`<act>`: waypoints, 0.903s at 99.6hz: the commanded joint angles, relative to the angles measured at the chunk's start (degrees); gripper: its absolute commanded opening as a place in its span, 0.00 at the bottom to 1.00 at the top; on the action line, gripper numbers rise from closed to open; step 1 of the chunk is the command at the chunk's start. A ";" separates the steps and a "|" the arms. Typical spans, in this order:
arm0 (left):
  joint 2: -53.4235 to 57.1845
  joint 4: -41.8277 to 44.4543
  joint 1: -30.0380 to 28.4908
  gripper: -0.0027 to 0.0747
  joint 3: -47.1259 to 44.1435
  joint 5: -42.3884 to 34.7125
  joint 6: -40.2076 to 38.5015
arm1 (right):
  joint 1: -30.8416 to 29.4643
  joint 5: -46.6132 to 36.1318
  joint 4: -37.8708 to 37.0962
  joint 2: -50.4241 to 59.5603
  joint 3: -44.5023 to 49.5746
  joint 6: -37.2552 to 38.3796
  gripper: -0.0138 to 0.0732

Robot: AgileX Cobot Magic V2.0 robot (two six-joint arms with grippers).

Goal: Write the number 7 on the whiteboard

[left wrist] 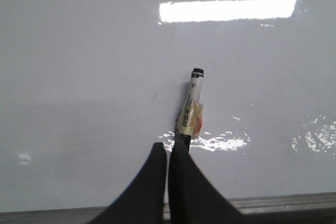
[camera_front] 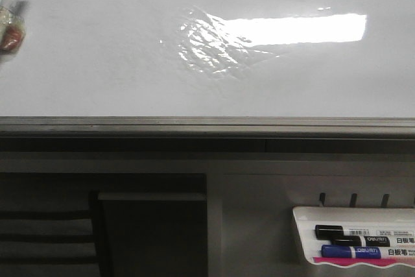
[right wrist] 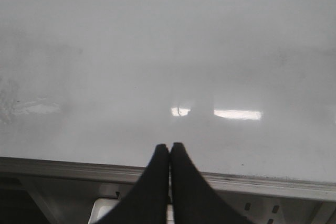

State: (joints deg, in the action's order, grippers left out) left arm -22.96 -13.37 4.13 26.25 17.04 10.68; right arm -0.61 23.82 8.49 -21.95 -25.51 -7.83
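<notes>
The whiteboard [camera_front: 97, 63] fills the front view, with a grey edge rail [camera_front: 207, 123] and a wrinkled shiny patch [camera_front: 207, 43]. No number 7 shows on it; only a tiny faint dark stroke [left wrist: 154, 97] shows in the left wrist view. My left gripper [left wrist: 168, 148] is shut and empty; a marker [left wrist: 191, 108] with a yellowish label lies on the board [left wrist: 79, 51] beyond its fingertips. The marker also shows at the far left of the front view [camera_front: 11, 11]. My right gripper [right wrist: 169, 147] is shut and empty over the board's edge rail [right wrist: 63, 167].
A small white marker tray [camera_front: 305, 225] hangs below the rail at the right, holding two black markers [camera_front: 350, 231] and a blue marker [camera_front: 353, 251]. A dark opening [camera_front: 149, 238] lies below the rail at the left.
</notes>
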 commanded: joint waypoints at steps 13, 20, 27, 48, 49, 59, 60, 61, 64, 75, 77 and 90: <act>-4.09 -0.10 -0.02 0.01 2.16 -3.37 -0.60 | -0.33 -4.17 1.09 -3.50 -2.16 -0.18 0.08; -4.53 -0.10 -0.02 0.01 2.16 -3.37 -0.60 | -0.33 -4.36 1.09 -3.65 -2.16 -0.18 0.08; -4.53 -0.10 -0.02 0.01 2.16 -3.25 -0.60 | -0.33 -4.63 1.09 -3.65 -2.16 -0.18 0.08; -4.53 -0.30 -0.02 0.01 2.16 -3.25 -0.60 | -0.33 -4.63 1.09 -3.65 -2.16 -0.18 0.08; -4.53 -0.30 -0.02 0.01 2.16 -3.25 -0.60 | -0.33 -4.63 1.09 -3.65 -2.16 -0.18 0.08; -4.53 -0.30 -0.02 0.01 2.16 -3.25 -0.60 | -0.33 -4.35 1.09 -3.65 -2.16 -0.18 0.08; -4.53 -0.30 -0.02 0.01 2.16 -3.25 -0.60 | -0.33 -4.35 1.09 -3.65 -2.16 -0.18 0.08; -4.53 -0.30 -0.02 0.01 2.16 -3.25 -0.60 | -0.33 -4.35 1.09 -3.65 -2.16 -0.18 0.08; -4.53 -0.30 -0.02 0.01 2.16 -3.25 -0.60 | -0.33 -4.35 1.09 -3.65 -2.16 -0.18 0.08; -4.53 -0.30 -0.02 0.03 2.16 -3.25 -0.60 | -0.33 -4.25 2.55 -3.65 -2.16 -0.07 0.15; -4.53 -0.30 -0.02 0.06 2.16 -3.25 -0.60 | -0.33 -4.38 2.64 -3.65 -2.16 -0.07 0.18; -4.53 -0.14 -0.02 0.45 2.16 -3.16 -0.60 | -0.33 -4.50 2.64 -3.65 -2.16 -0.07 0.51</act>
State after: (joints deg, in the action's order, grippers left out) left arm -26.90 -13.10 4.13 26.28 17.99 10.68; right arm -0.61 23.83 10.62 -24.95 -25.51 -7.83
